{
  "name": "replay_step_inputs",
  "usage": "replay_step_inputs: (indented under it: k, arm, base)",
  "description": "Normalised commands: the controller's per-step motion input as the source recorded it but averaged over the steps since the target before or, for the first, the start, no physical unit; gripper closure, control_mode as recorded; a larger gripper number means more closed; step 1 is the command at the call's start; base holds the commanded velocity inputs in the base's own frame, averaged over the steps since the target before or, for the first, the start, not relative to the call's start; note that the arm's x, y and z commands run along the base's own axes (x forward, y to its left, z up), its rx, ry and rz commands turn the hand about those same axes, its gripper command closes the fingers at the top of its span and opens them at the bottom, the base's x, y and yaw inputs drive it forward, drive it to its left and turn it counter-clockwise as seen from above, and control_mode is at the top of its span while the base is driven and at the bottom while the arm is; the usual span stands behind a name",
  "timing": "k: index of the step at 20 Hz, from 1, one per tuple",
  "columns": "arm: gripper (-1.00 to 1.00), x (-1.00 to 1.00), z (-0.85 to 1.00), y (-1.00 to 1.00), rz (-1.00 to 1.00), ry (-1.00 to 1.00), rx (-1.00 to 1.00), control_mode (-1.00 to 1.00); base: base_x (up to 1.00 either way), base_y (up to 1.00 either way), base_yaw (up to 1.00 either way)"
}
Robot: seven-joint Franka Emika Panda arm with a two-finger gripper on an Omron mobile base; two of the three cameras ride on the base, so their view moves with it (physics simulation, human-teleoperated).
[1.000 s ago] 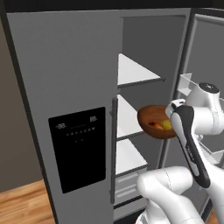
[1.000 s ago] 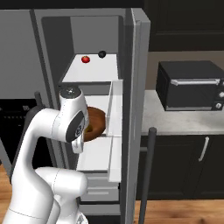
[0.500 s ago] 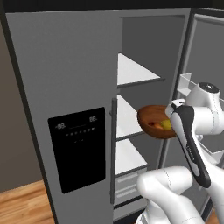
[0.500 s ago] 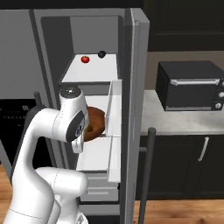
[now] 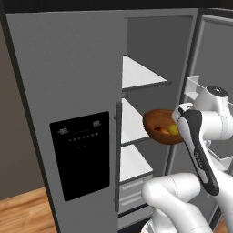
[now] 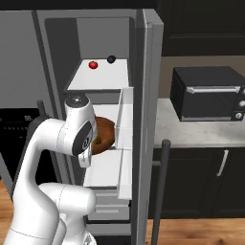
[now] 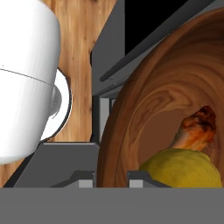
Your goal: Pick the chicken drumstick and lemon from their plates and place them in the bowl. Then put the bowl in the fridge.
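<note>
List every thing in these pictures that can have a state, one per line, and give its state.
fridge: right door open, dispenser door shut.
bowl: tilted, held off the shelves at the fridge opening, holding both foods.
lemon: inside the bowl.
chicken drumstick: inside the bowl, beside the lemon.
hand: shut on the bowl's rim.
toaster oven: door shut, on the counter.
</note>
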Motion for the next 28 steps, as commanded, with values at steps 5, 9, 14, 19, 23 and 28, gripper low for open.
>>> replay_step_inputs:
  k: [5, 9, 14, 19, 23, 28]
  arm:
    - [1.0, 0.0, 0.0, 0.0, 0.0, 0.0, 0.0, -1.0]
    - [1.0, 0.0, 0.0, 0.0, 0.0, 0.0, 0.0, -1.0]
    - [1.0, 0.0, 0.0, 0.0, 0.0, 0.0, 0.0, -1.0]
    - [1.0, -0.05, -0.01, 0.23, 0.0, 0.01, -0.03, -1.0]
    - [1.0, 0.24, 0.09, 0.35, 0.0, -0.04, 0.0, -1.0]
    - [1.0, 0.53, -0.07, 0.11, 0.0, 0.0, -0.03, -1.0]
  base:
    - [0.0, 0.0, 0.0]
    - [0.0, 0.0, 0.0]
    - [0.0, 0.0, 0.0]
    - [0.0, 0.0, 0.0]
    - [0.0, 0.0, 0.0]
    - [0.0, 0.0, 0.0]
